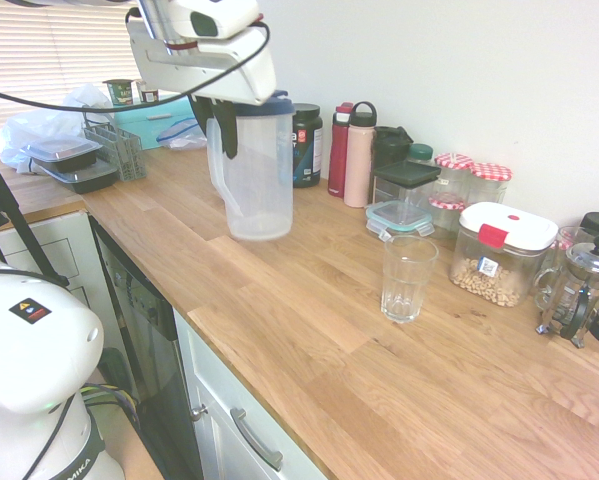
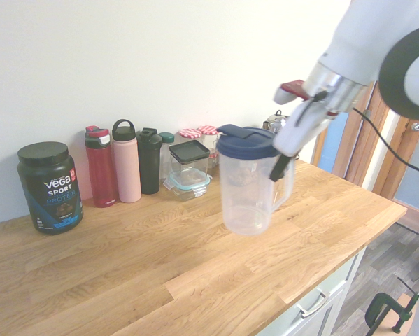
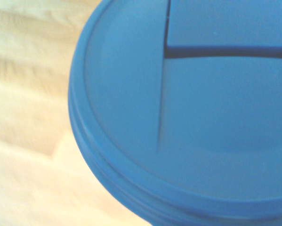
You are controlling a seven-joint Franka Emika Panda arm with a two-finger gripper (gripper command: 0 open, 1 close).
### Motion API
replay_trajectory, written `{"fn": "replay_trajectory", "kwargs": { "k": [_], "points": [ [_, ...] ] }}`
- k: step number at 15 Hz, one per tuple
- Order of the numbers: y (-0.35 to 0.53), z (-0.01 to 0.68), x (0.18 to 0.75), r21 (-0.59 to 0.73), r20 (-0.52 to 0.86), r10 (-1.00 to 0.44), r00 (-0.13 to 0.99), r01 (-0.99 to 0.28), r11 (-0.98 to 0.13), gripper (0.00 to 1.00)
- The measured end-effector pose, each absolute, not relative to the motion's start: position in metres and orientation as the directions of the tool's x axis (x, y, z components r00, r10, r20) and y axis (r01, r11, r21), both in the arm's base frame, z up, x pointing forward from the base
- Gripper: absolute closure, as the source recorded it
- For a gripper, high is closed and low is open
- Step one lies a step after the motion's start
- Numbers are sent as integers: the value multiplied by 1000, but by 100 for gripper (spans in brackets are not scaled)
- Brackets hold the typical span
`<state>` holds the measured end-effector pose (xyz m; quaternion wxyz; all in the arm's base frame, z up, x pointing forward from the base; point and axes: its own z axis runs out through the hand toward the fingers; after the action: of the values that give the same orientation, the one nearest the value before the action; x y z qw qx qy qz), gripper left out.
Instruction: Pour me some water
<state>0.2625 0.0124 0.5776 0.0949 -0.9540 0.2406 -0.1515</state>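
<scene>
Blue plastic caps the clear pitcher (image 1: 259, 180), whose handle (image 1: 217, 170) I hold between my closed jaws (image 1: 217, 125). The pitcher is upright over the wooden tabletop (image 1: 279, 310), near its front edge in the first exterior view; whether its base touches the wood, I cannot tell. From there, bare wood runs along the front edge and past the drinking glass (image 1: 409, 280), which gives me open room on that side; behind, the pale wall (image 1: 429, 80) bounds my reach. The glass stands upright, well apart from the pitcher and nearer the white-lidded container (image 1: 501, 255), which holds small beige pieces. Close to the wall, a dark-lidded clear box (image 1: 404, 190) stands behind a low clear container (image 1: 399, 217), with jars under red-checked lids (image 1: 487, 185) beside them. The black protein tub (image 2: 50, 187), red bottle (image 2: 101, 168), pink bottle (image 2: 127, 164) and black shaker (image 2: 150, 161) form a row along the wall. The row and the containers crowd the wall side of the space between pitcher and glass, while the front side lies open. Past the white-lidded container, a French press (image 1: 579, 290) stands near the wall; at the opposite end are a wire rack (image 1: 119, 150) and black-based food containers (image 1: 77, 165).
</scene>
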Motion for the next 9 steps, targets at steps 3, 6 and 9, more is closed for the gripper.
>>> {"fn": "replay_trajectory", "kwargs": {
  "k": [3, 6, 9],
  "points": [
    [-73, 571, 235, -283, 247, -460, 853, -391, -876, 100],
    [-143, 546, 221, -286, 228, -387, 893, -319, -904, 100],
    [-205, 532, 215, -269, 216, -317, 924, -256, -929, 100]
  ]
}}
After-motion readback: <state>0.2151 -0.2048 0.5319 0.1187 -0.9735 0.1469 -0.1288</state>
